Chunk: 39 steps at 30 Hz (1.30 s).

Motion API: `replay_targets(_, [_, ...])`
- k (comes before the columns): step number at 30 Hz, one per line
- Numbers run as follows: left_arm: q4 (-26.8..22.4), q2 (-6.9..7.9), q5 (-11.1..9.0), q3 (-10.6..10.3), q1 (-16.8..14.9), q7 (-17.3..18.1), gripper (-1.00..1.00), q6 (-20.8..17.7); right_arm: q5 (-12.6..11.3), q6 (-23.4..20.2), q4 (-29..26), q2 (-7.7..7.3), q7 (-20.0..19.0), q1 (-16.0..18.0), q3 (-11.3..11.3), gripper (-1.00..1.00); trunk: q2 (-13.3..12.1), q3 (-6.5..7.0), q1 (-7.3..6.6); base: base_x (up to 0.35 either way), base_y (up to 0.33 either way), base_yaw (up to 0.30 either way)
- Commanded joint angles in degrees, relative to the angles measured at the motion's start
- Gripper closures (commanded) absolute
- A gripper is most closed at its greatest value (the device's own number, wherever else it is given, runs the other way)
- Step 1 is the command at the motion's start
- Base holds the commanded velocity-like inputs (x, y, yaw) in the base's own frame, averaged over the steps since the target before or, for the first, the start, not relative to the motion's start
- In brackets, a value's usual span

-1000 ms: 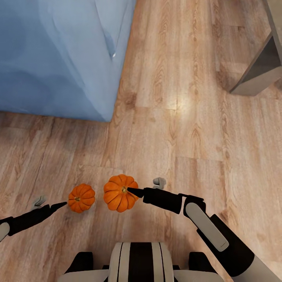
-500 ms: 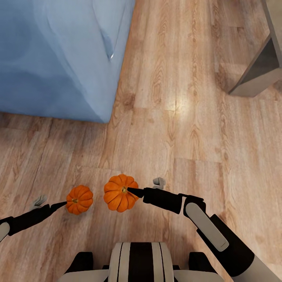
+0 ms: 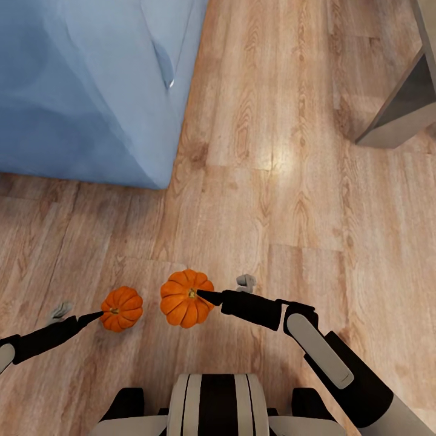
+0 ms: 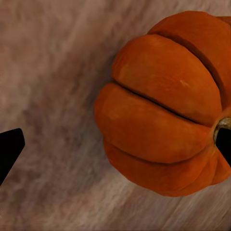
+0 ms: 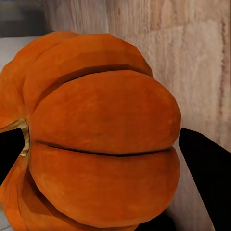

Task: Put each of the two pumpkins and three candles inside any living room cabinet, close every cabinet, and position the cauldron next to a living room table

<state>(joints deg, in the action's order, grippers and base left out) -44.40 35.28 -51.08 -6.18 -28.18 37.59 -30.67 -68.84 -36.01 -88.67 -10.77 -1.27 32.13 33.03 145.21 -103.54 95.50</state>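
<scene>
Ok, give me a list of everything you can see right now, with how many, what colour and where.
Pumpkins: two, orange. The smaller one is at the left jaws, the larger one at the right jaws.
Floor: one, light wood planks, under everything.
Blue furniture: one large pale blue block, far left on the floor.
Grey furniture: one grey piece, far right edge, partly cut off.
Left arm: one, black, its jaws touch the smaller pumpkin's top.
Right arm: one, black and white, its jaws sit at the larger pumpkin's stem.
Robot body: one, black and white, nearest the camera.
</scene>
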Motion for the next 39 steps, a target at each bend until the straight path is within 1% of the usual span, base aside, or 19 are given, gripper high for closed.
replay_targets(1, [0.0,0.06,-0.6,-0.2,0.0,-0.1,-1.0,-0.4,0.0,-0.1,0.0,-0.04,0.0,0.0,0.0,1.0,0.0,-0.03,-0.01,0.0,0.0,0.0])
replay_targets(6, [0.0,0.06,-0.7,-0.3,0.0,-0.1,-1.0,-0.4,0.0,-0.1,0.0,-0.04,0.0,0.0,0.1,1.0,0.1,-1.13,0.12,0.0,0.0,0.0])
replay_targets(16, [-0.1,0.06,-0.7,-0.5,0.0,0.0,-1.0,-0.4,0.0,-0.1,0.0,-0.04,0.0,0.0,0.0,1.0,0.1,-1.13,0.12,0.0,0.0,0.0])
replay_targets(21, [-0.1,0.06,-0.5,-0.6,0.0,1.6,-1.0,-0.4,0.0,-0.1,0.0,-0.04,-0.1,0.0,0.0,1.0,0.1,-1.13,0.12,0.0,-0.105,0.0])
replay_targets(24, [-0.1,0.06,-0.5,-0.6,0.0,1.9,-1.0,-0.4,0.0,-0.1,0.0,-0.04,-0.1,0.0,0.0,1.0,0.1,-1.13,0.12,0.0,-0.055,0.0])
replay_targets(32, [0.0,0.06,-0.5,-0.6,0.0,2.0,-1.0,-0.4,0.0,-0.1,0.0,-0.04,-0.1,0.0,0.1,1.0,0.1,-1.13,0.12,0.002,-0.006,0.0])
replay_targets(39, [-0.1,0.06,-0.5,-0.6,0.0,2.0,-1.0,-0.4,0.0,-0.1,0.0,0.03,-0.1,0.0,0.1,1.0,0.1,-1.13,0.12,0.091,-0.019,0.0])
